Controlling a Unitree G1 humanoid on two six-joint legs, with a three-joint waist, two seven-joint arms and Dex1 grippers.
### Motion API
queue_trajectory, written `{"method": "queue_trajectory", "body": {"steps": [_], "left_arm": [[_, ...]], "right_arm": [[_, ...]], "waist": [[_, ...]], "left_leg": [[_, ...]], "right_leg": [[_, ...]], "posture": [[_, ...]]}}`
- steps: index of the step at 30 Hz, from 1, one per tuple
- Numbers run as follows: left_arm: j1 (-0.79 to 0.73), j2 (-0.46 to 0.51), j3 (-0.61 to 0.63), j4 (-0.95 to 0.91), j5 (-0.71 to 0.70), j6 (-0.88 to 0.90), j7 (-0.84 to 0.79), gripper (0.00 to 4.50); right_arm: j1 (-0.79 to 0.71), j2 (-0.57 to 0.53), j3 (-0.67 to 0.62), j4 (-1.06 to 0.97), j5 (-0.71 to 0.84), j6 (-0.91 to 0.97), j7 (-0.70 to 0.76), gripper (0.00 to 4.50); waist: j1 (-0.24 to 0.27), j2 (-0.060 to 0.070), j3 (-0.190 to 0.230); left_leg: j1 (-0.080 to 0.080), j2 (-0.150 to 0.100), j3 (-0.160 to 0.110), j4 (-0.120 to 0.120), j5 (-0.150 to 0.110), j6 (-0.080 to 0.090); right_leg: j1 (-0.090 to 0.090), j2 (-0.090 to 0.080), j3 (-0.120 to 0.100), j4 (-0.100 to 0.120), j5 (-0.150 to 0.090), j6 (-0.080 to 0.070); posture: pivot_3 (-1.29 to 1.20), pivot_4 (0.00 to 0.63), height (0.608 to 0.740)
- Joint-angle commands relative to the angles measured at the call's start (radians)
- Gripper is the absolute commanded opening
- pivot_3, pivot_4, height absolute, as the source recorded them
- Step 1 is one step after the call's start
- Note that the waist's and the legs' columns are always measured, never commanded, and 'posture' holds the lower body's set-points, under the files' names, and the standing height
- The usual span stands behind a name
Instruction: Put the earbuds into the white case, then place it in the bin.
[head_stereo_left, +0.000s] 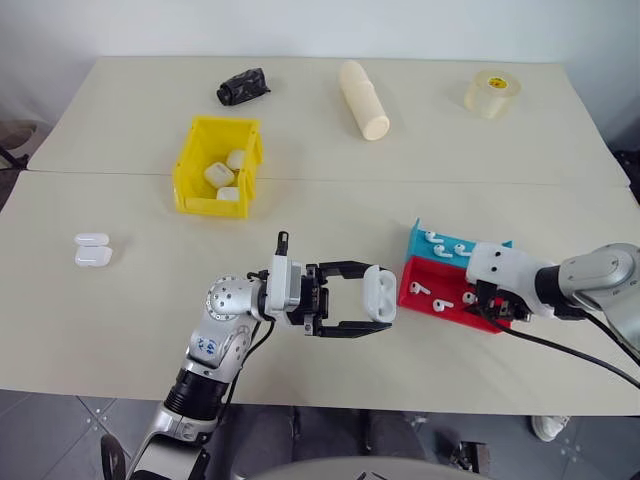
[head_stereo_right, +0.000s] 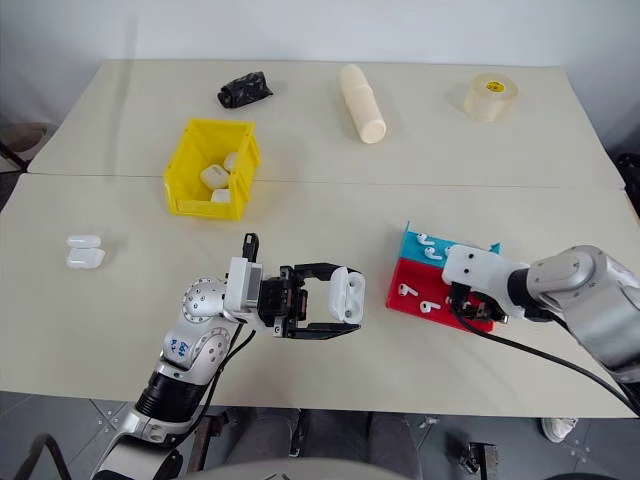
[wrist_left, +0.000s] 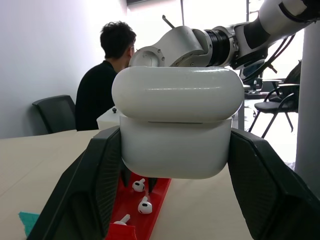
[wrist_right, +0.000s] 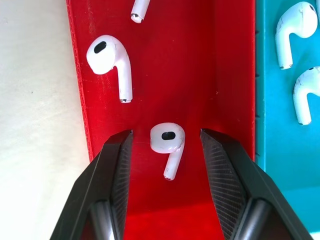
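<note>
My left gripper (head_stereo_left: 377, 298) is shut on the white case (head_stereo_left: 379, 292), holding it above the table in front of me. In the left wrist view the case (wrist_left: 175, 125) sits between both black fingers (wrist_left: 95, 190), with a thin seam between lid and body. My right gripper (wrist_right: 166, 136) points down into the red tray (wrist_right: 200, 75) and stands open. One of the earbuds (wrist_right: 167, 142) lies between its fingertips, touching neither. Another earbud (wrist_right: 110, 62) lies further along the tray. The yellow bin (head_stereo_left: 190, 170) stands at the far left and holds three white cases (head_stereo_left: 220, 175).
A blue tray (head_stereo_left: 420, 238) with earbuds (wrist_right: 295, 22) adjoins the red one. An open white case (head_stereo_left: 92, 250) lies at the left of the table. Along the far side are a black object (head_stereo_left: 243, 87), a cream cylinder (head_stereo_left: 363, 100) and a tape roll (head_stereo_left: 491, 92). A person (wrist_left: 107, 80) sits beyond.
</note>
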Motion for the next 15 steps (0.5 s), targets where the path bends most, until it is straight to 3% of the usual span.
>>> {"method": "queue_trajectory", "body": {"steps": [1, 3, 11, 15], "left_arm": [[0.004, 0.002, -0.002, -0.041, -0.012, -0.005, 0.005, 2.92], [0.002, 0.003, -0.002, -0.039, -0.012, -0.005, 0.003, 2.92], [0.001, 0.003, -0.002, -0.036, -0.013, -0.004, 0.002, 2.92], [0.001, 0.007, 0.003, -0.029, -0.017, -0.004, -0.005, 2.92]], "right_arm": [[0.008, 0.010, 0.002, 0.005, -0.023, -0.002, 0.006, 0.97], [0.012, 0.010, 0.000, 0.003, -0.025, 0.003, 0.010, 0.50], [0.004, 0.025, -0.024, -0.009, -0.016, 0.012, 0.009, 0.50], [0.011, 0.045, -0.170, -0.058, 0.104, 0.007, 0.060, 0.50]], "waist": [[0.000, 0.000, 0.000], [0.000, 0.000, 0.000], [0.000, 0.000, 0.000], [0.000, 0.000, 0.000]], "left_leg": [[0.000, 0.000, 0.000, 0.000, 0.000, 0.000], [0.000, 0.000, 0.000, 0.000, 0.000, 0.000], [0.000, 0.000, 0.000, 0.000, 0.000, 0.000], [0.000, 0.000, 0.000, 0.000, 0.000, 0.000]], "right_leg": [[0.000, 0.000, 0.000, 0.000, 0.000, 0.000], [0.000, 0.000, 0.000, 0.000, 0.000, 0.000], [0.000, 0.000, 0.000, 0.000, 0.000, 0.000], [0.000, 0.000, 0.000, 0.000, 0.000, 0.000]], "posture": [[0.00, 0.150, 0.740], [0.00, 0.150, 0.740], [0.00, 0.150, 0.740], [0.00, 0.150, 0.740]]}}
